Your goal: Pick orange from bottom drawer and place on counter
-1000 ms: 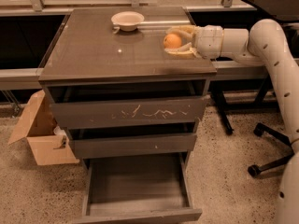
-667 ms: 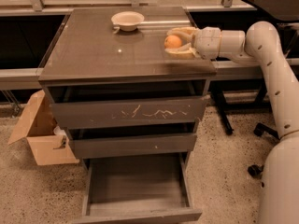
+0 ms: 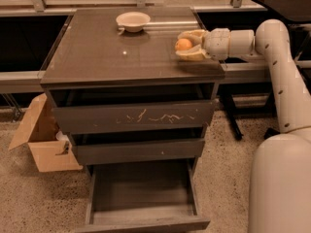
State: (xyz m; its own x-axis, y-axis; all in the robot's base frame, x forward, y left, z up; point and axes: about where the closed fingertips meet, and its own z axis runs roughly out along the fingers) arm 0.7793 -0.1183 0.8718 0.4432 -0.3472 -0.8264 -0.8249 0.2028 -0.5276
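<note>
At the near edge of the view, the bottom drawer (image 3: pixel 143 193) stood pulled out with its flat grey floor bare, so the fetching half of the job looked done. To its right the robot's white base (image 3: pixel 282 183) filled the lower corner, where a second earlier only the arm's lower link had shown; that was the plainest change, and it suggested the machine had shifted its stance and not its reach. A cardboard box (image 3: pixel 46 140) lay open on the floor to the cabinet's left. Above the two partly open drawers, the counter (image 3: pixel 107 57) was as before. Over its right edge the pincer (image 3: pixel 181 45) was opening around the orange (image 3: pixel 183 44), one finger above the fruit and one below. It sat almost exactly where it had been a second before, perhaps a shade lower, with a dark shadow on the glossy top just beneath it. Whether the lower finger touched the surface could not be told. Farther back, the cream bowl (image 3: pixel 133 21) had not moved. By my reading, the carry was finished and the release was under way.
</note>
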